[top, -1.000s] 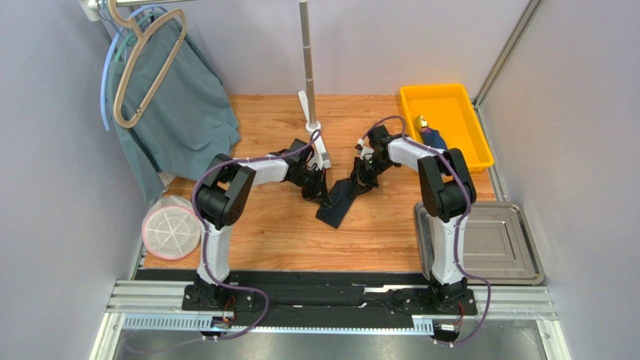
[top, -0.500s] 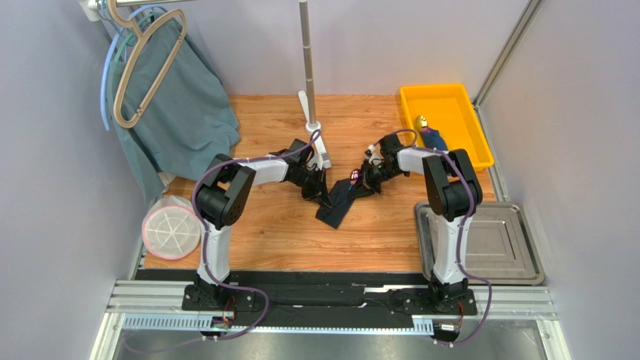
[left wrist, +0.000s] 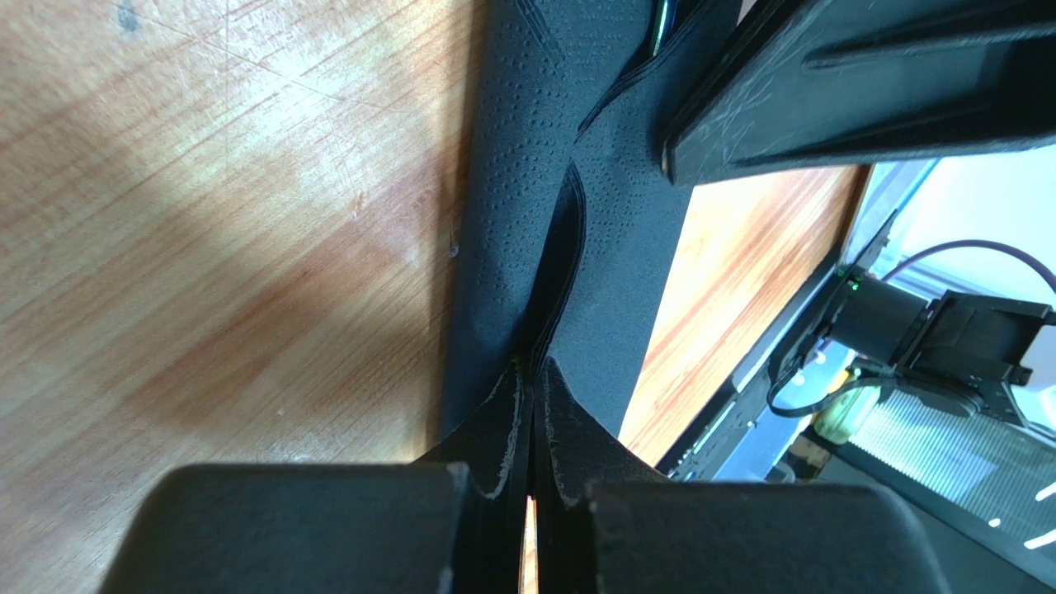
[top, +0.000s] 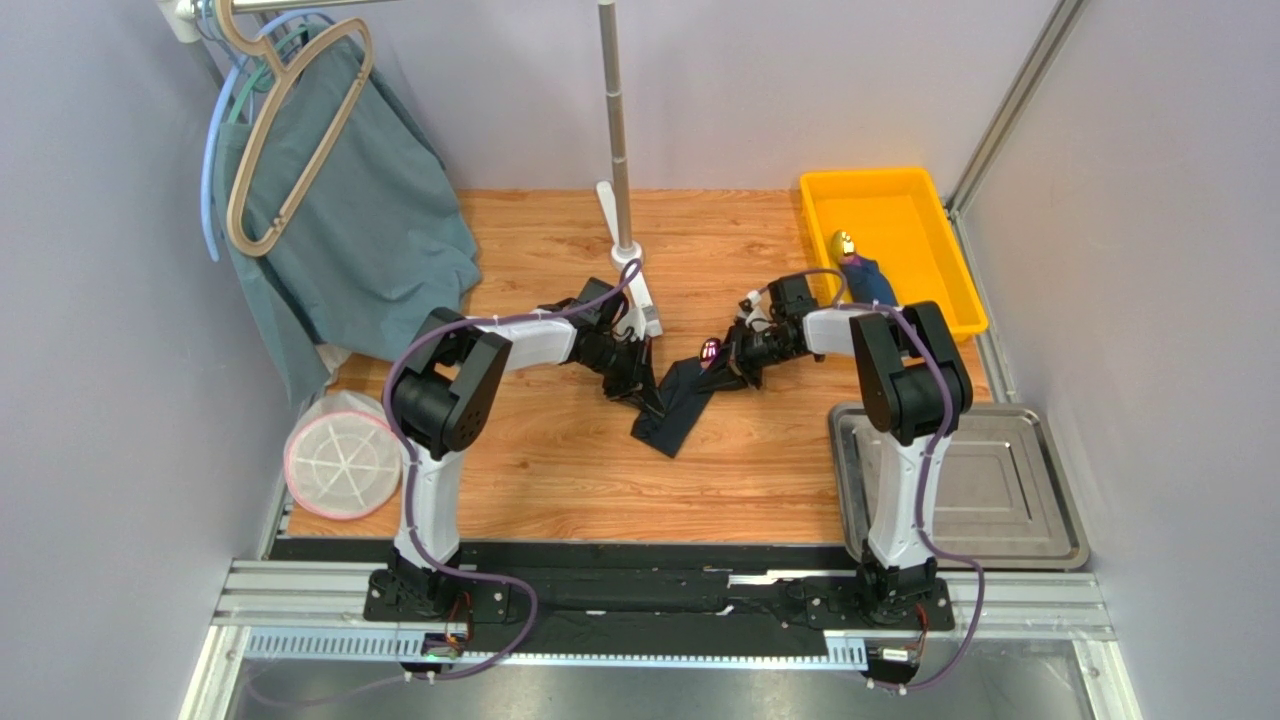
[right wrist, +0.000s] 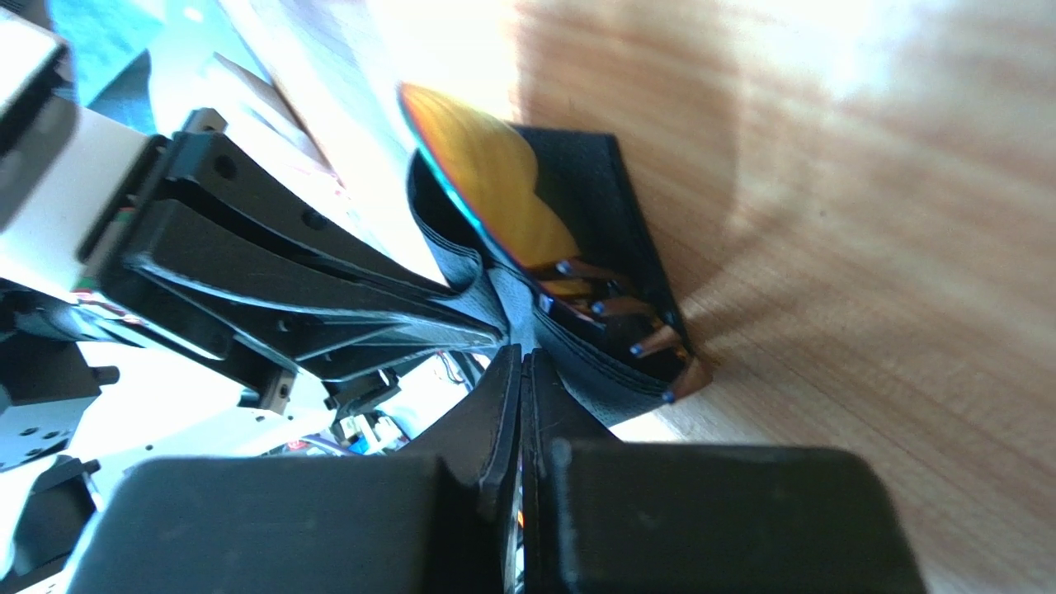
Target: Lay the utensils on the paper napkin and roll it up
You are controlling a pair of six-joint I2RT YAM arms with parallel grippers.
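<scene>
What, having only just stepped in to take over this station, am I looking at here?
Both arms are working the paper napkin in the middle of the wooden table. The left claw is shut on one part of it and the right claw is shut on another, with the sheet folded between them. Shiny gold utensils, fork tines among them, sit inside the fold by the right claw. The roll looks unfinished: the napkin lies loosely folded, not as a tight bundle.

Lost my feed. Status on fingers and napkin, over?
Both shut: left fingers, right fingers pinching paper napkin. Gold spoon, fork inside folds. Nothing blocking.
</scene>
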